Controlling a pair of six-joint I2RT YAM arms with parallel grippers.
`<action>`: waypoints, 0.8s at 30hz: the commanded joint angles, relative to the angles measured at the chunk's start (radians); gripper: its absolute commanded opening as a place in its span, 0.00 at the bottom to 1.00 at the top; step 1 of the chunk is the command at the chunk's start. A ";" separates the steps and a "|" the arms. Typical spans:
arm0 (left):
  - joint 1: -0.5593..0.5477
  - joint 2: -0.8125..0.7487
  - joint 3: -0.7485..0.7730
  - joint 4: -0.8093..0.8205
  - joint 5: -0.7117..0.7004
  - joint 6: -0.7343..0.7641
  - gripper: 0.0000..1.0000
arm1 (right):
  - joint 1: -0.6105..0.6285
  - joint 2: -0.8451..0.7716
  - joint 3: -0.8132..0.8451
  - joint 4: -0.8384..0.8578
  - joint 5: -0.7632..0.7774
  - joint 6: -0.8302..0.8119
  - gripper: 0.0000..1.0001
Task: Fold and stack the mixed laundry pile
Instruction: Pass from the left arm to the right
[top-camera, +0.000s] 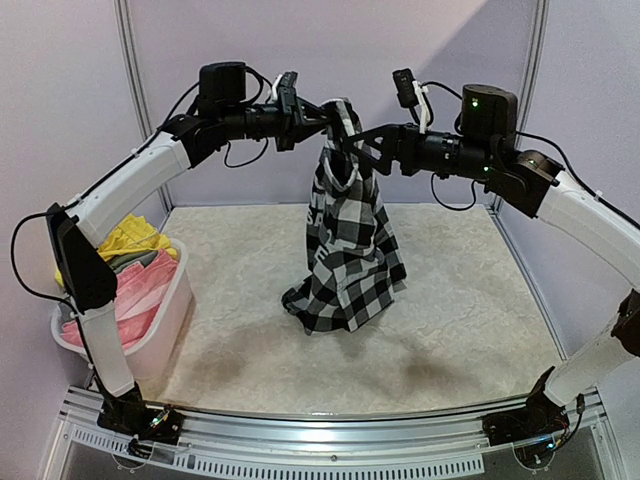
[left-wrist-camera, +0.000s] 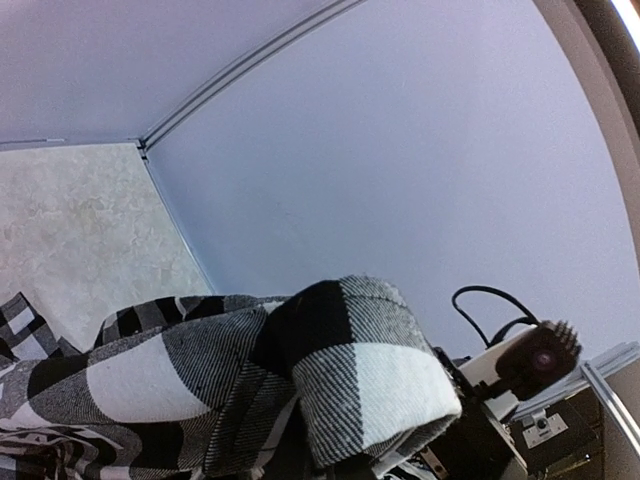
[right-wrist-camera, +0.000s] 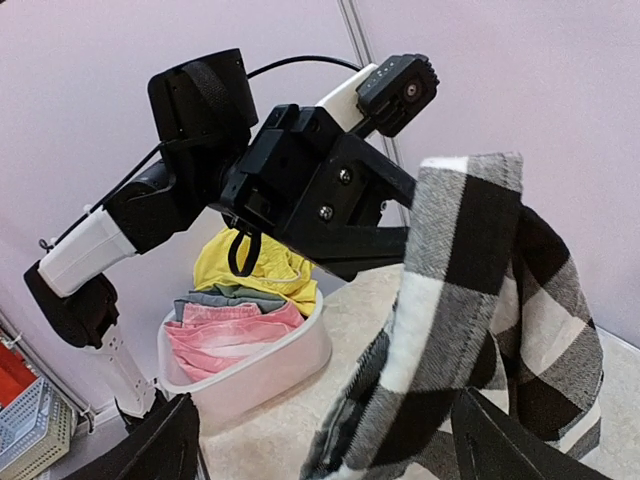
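White arm shells (top-camera: 130, 185), black joints (top-camera: 222, 85), looping black cables (top-camera: 240, 160), screw-studded black left claw (right-wrist-camera: 405, 222), green light (top-camera: 474, 99)

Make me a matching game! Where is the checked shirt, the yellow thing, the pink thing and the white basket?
1 checked shirt
2 yellow garment
3 pink garment
4 white basket

A standing on the table, left side
B hanging from the shut left pincer
C in the basket, far end
D in the basket, nearer the arm bases

Pairs: 1-B, 2-C, 3-D, 4-A
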 joint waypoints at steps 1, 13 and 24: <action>-0.038 0.024 -0.016 -0.004 -0.048 0.015 0.00 | 0.067 0.047 0.063 -0.107 0.206 -0.006 0.86; -0.061 0.034 -0.016 -0.065 -0.075 0.057 0.00 | 0.186 0.193 0.285 -0.447 0.729 -0.038 0.78; -0.064 0.039 -0.018 -0.127 -0.166 0.044 0.00 | 0.186 0.161 0.245 -0.508 0.731 0.074 0.81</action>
